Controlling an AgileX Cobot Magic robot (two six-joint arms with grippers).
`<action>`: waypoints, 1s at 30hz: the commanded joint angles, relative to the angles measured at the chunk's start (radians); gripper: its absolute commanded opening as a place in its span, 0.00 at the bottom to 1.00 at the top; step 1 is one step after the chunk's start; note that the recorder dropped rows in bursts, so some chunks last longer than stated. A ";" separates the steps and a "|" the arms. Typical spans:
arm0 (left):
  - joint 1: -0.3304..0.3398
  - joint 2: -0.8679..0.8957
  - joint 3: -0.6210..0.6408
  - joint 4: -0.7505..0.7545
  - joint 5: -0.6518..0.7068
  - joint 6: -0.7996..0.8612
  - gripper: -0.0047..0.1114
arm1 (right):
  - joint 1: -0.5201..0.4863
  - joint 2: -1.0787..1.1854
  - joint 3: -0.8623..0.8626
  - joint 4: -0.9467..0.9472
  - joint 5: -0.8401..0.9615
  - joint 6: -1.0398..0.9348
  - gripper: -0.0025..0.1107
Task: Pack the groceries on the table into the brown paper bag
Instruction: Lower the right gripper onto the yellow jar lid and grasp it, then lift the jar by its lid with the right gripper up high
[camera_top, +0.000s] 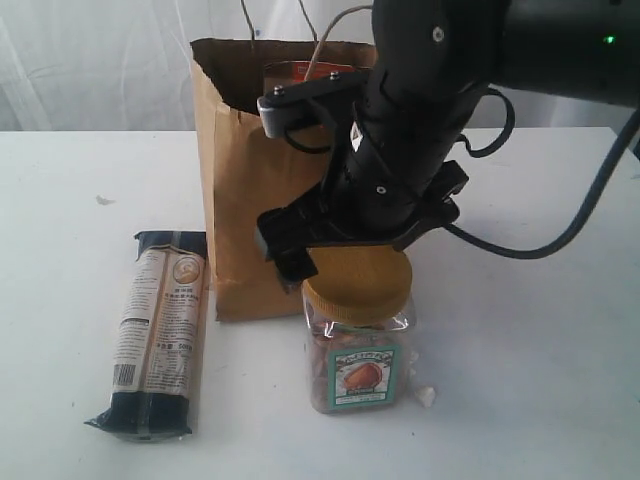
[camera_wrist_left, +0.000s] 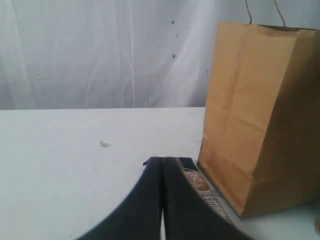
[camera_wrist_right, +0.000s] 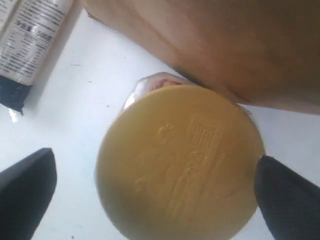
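I read the right tool (camera_wrist_right: 157, 192) as wide open, over the tan-lidded nut jar (camera_top: 355, 350) with a finger either side of the lid; contact I can't tell. The jar is upright on the tabletop (camera_top: 540, 350), toward the edge nearest the exterior camera, right beside the brown paper bag (camera_top: 240, 220). The long packet (camera_top: 160, 335) lies flat by the bag's other front corner. The left tool (camera_wrist_left: 161, 195) is closed on nothing, raised well above the table.

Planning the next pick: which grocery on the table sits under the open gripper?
The tan-lidded nut jar, upright by the brown paper bag, with the open right gripper over its lid. The long dark-blue packet lies flat, off to the side.
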 joint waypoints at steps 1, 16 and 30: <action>0.001 -0.003 0.003 0.009 -0.001 0.000 0.04 | -0.009 0.013 -0.002 -0.133 0.021 0.067 0.95; 0.001 -0.003 0.003 0.009 -0.001 0.000 0.04 | -0.009 0.041 -0.002 -0.125 0.003 0.135 0.95; 0.001 -0.003 0.003 0.009 -0.001 0.000 0.04 | -0.009 0.085 -0.002 -0.113 0.049 0.138 0.90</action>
